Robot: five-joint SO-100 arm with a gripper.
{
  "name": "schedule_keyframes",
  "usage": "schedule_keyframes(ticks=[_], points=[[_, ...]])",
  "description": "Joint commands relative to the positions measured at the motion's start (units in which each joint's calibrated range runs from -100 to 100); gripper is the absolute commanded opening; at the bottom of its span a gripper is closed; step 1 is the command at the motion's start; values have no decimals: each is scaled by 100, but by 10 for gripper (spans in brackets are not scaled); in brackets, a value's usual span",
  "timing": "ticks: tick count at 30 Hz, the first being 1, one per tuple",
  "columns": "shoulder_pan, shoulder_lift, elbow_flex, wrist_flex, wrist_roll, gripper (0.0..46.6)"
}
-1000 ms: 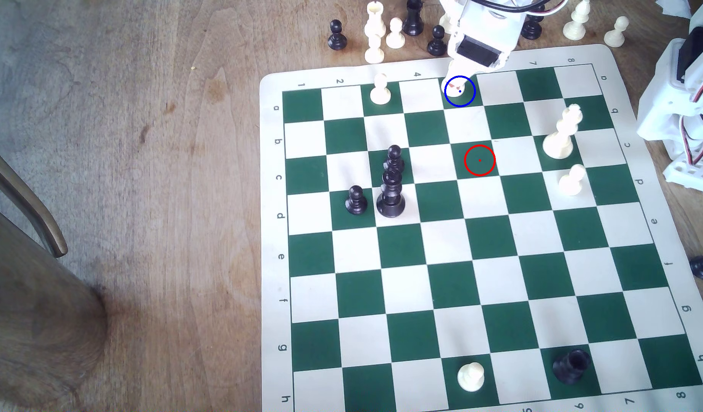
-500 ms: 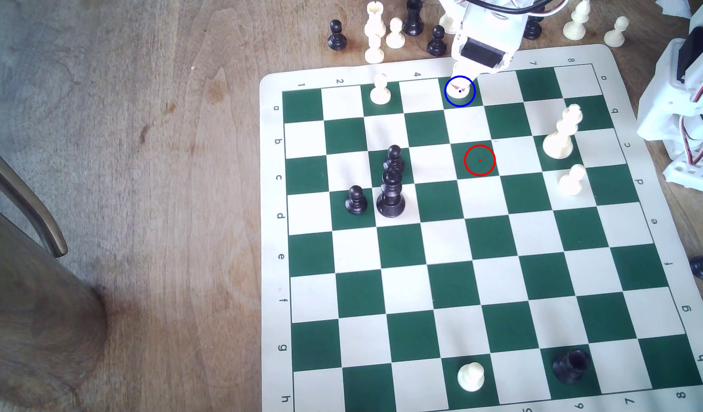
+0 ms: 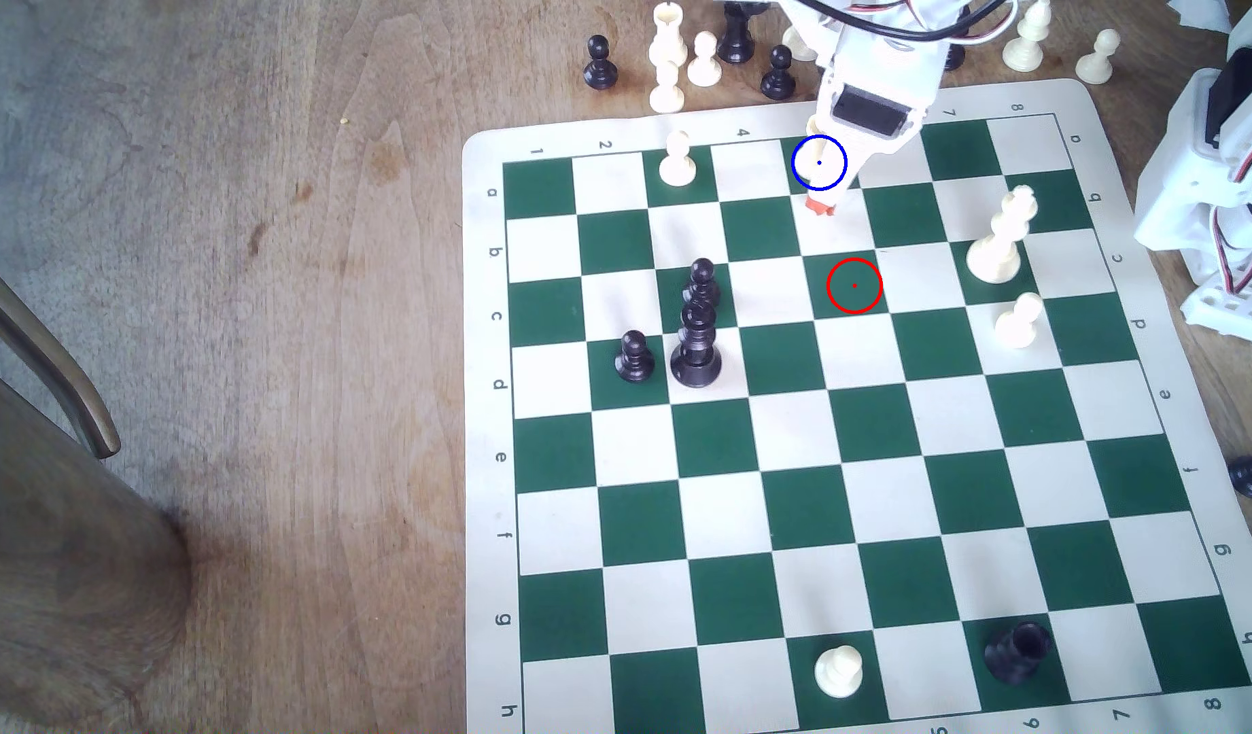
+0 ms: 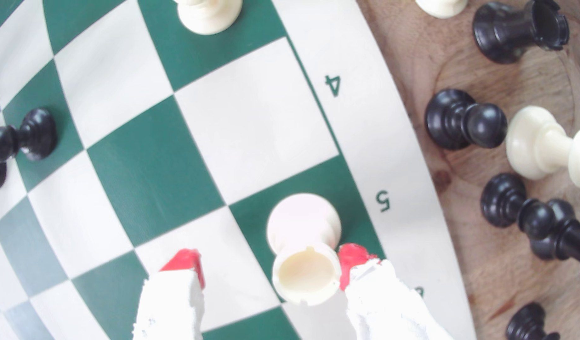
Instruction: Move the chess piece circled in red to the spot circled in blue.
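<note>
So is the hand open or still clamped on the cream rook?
Open. In the wrist view the hand has red-tipped fingers spread, and the short cream-white rook stands upright on its green square.

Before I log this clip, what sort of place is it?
Probably a home or hobby tabletop rather than a lab: a worn wooden table, a roll-up green-and-cream chess mat, and part of a shiny metal pot or jug at the exterior view's left.

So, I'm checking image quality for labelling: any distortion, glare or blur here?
Wrist view: strong fisheye bends the board's edge, the cream rook's base is washed out, and the gripper is soft. Exterior view: lines straight, sharp, light squares slightly overexposed.
</note>
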Motion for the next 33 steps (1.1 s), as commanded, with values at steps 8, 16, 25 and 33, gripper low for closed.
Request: schedule_keyframes(ticks=[8, 16, 25, 33], points=[[51, -1579, 735, -146, 68, 256], [-82, -4338, 2104, 501, 44, 276], [-614, -6681, 2956, 1967, -127, 257], [-825, -8472, 3871, 2368, -244, 101]])
